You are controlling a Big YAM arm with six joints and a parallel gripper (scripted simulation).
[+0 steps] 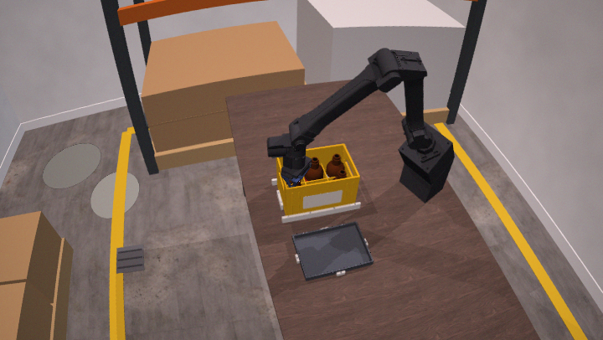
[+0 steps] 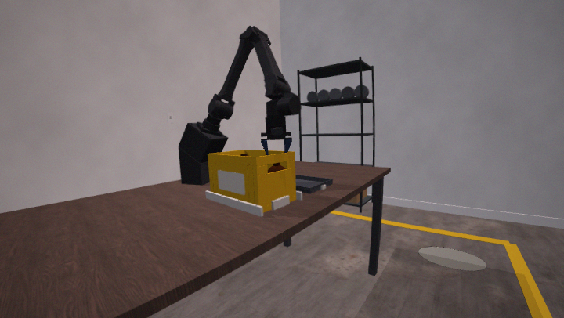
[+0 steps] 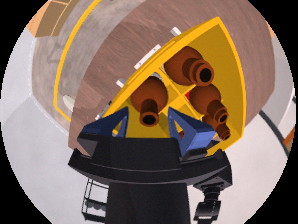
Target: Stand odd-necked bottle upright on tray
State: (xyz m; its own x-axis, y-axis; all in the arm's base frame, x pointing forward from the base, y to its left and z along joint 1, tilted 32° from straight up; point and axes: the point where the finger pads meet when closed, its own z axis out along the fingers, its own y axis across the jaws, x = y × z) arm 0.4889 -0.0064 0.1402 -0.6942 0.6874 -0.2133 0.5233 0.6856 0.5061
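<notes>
The yellow crate point(image 1: 295, 200) point(image 2: 276, 189) point(image 3: 231, 65) stands on the table with several brown bottles upright inside. My gripper point(image 1: 291, 182) point(image 2: 276, 153) point(image 3: 148, 109) points down at the crate's end away from the arm's base, fingertips about at rim height. It is open. In the wrist view one bottle point(image 3: 150, 92) has its neck in line with the gap between the fingers. Another bottle point(image 3: 182, 62) point(image 1: 314, 172) and more beside it stand further off. I cannot tell which neck differs. The grey tray point(image 1: 333, 255) point(image 2: 316, 184) holds nothing.
White strips point(image 1: 321, 212) point(image 2: 233, 202) lie on the table along the crate's sides. Small white blocks point(image 1: 340, 273) sit around the tray. The arm's base point(image 1: 426, 168) point(image 2: 193, 157) stands on the table on the far side of the crate from the gripper.
</notes>
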